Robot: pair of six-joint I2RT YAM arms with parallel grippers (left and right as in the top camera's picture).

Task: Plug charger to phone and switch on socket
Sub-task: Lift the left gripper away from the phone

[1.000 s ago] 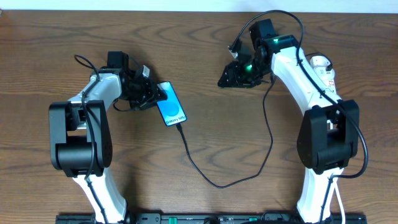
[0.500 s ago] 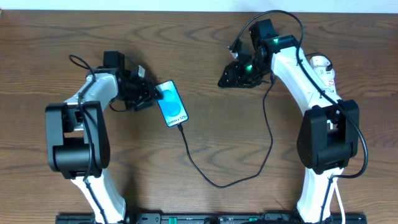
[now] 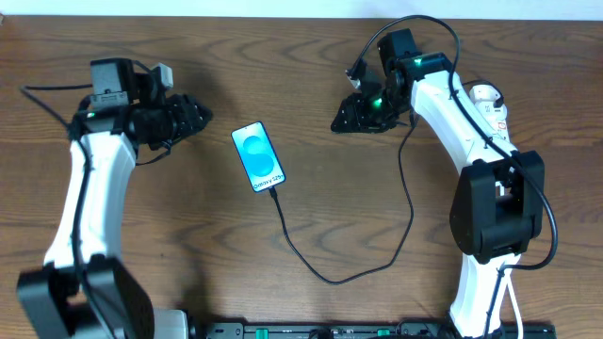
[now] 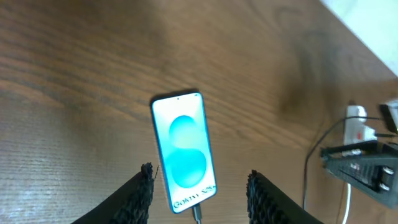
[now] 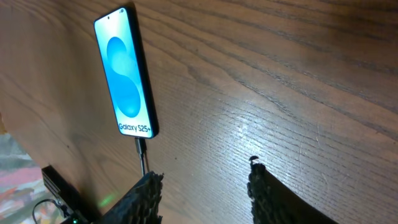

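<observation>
Table: brown wood-grain top, filling the overhead view. Pale strip running along its far edge. Soft glare lying across the grain.

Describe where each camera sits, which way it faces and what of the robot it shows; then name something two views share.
Overhead: above the table, facing straight down; shows both arms, left gripper and right gripper.
Left wrist: on the left arm, facing the phone; own fingers at the bottom.
Right wrist: on the right arm, facing the table; own fingers at the bottom.
Shared: both wrist views show the phone with the charger at its end.
</observation>
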